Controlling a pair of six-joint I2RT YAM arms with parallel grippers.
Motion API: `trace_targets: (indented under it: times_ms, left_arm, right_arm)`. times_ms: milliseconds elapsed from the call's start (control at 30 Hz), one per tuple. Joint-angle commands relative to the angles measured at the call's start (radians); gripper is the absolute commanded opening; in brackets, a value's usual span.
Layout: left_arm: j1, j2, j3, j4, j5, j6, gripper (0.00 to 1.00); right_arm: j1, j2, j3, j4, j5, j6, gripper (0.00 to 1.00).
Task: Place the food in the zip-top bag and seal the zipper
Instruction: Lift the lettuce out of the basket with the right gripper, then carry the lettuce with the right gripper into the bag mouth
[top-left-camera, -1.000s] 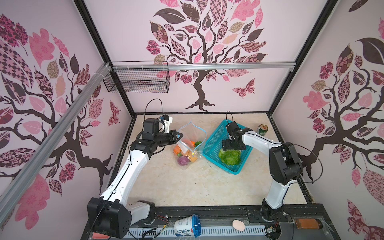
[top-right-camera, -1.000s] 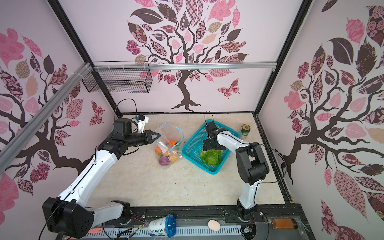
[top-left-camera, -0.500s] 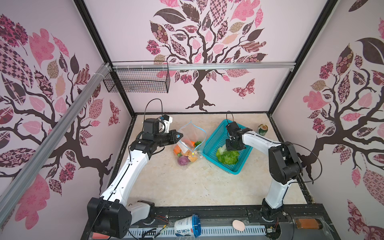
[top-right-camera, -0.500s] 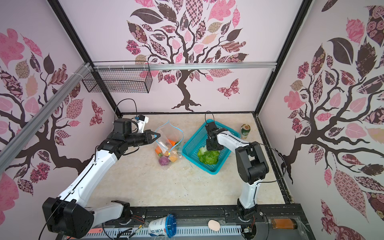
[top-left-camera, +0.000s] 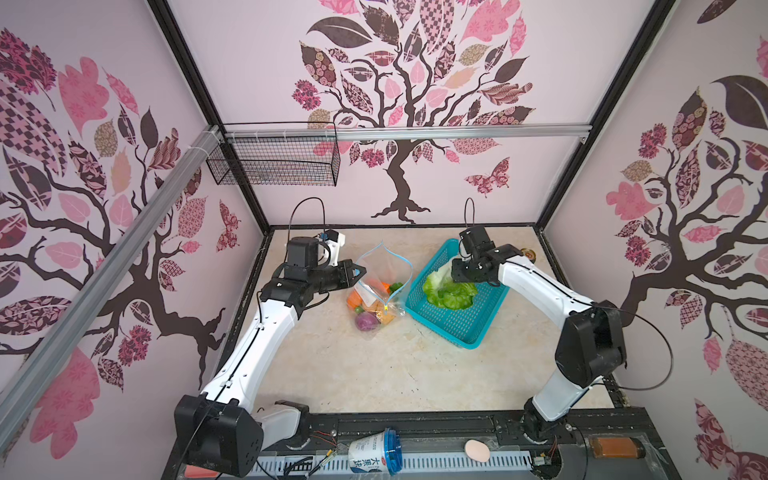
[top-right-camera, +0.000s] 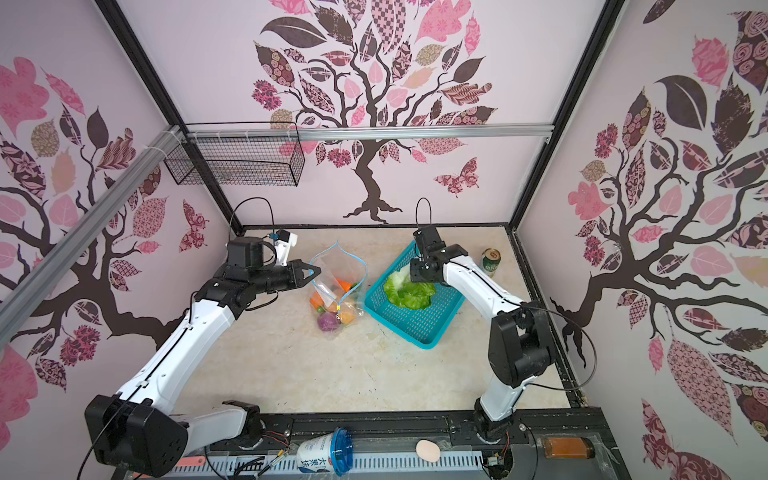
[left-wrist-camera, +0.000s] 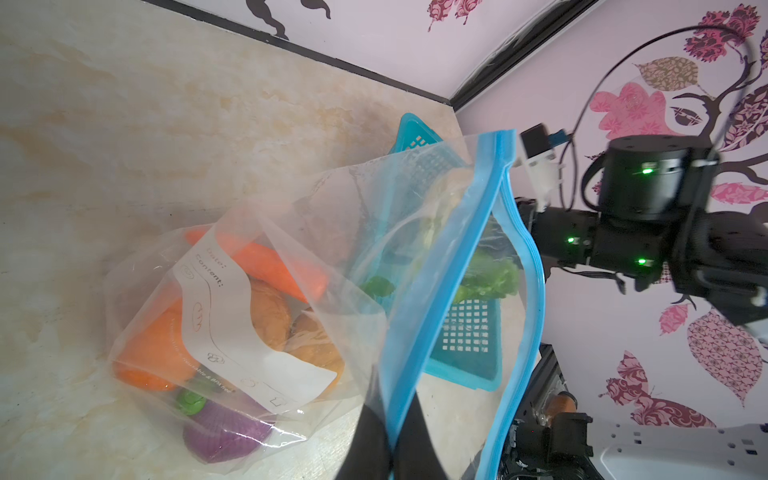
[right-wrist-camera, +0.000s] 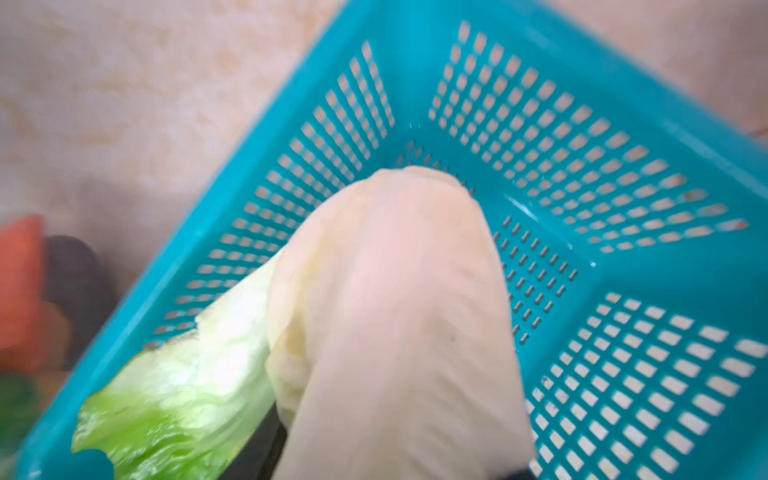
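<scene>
The zip-top bag (left-wrist-camera: 332, 199) is clear, crinkly, glossy plastic film. Its light-blue zipper (left-wrist-camera: 438, 282) strip looks smooth, and its white label (left-wrist-camera: 232, 324) matt. The basket (right-wrist-camera: 623, 145) is shiny teal moulded plastic mesh. The cabbage (right-wrist-camera: 395, 311) looks waxy, with ribbed leaves. The surface (top-left-camera: 374, 374) is a matt, beige marbled finish.

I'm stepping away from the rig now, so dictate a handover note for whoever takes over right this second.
Left gripper: shut on the blue zipper of the zip-top bag, holding the mouth open.
Right gripper: closed on the cabbage, lifting it from the teal basket.
Done: carrot, purple onion and potatoes are in the bag.
To do: cabbage into the bag, then run the yellow slider to seal.
</scene>
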Motion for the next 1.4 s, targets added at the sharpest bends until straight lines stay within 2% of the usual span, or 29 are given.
trace_targets:
  times_ms: [0, 233, 433, 700, 833, 1133, 1367]
  left_arm:
    - [0.006, -0.009, -0.019, 0.02, 0.005, 0.003, 0.0]
    - [0.006, -0.004, -0.018, 0.019, 0.007, 0.005, 0.0]
    - [0.005, -0.006, -0.018, 0.018, 0.004, 0.007, 0.0]
    - [0.005, -0.023, -0.014, 0.014, 0.003, 0.008, 0.0]
    - [0.005, -0.032, -0.014, 0.014, 0.002, 0.008, 0.0]
    - [0.005, -0.045, -0.013, 0.017, 0.012, 0.007, 0.0]
    - [0.006, -0.052, -0.015, 0.023, 0.019, 0.001, 0.0]
  right_arm:
    - [0.001, -0.109, 0.058, 0.009, -0.02, -0.05, 0.36]
    - [0.021, -0.238, 0.099, 0.104, -0.105, -0.109, 0.37]
    - [0.204, -0.245, 0.186, 0.157, -0.06, -0.211, 0.37]
    - [0.338, -0.236, 0.241, 0.321, -0.203, -0.22, 0.36]
    - [0.405, -0.225, 0.229, 0.398, -0.216, -0.26, 0.36]
    - [0.415, -0.159, 0.136, 0.571, -0.314, -0.203, 0.36]
    - [0.415, -0.101, 0.068, 0.673, -0.21, -0.139, 0.36]
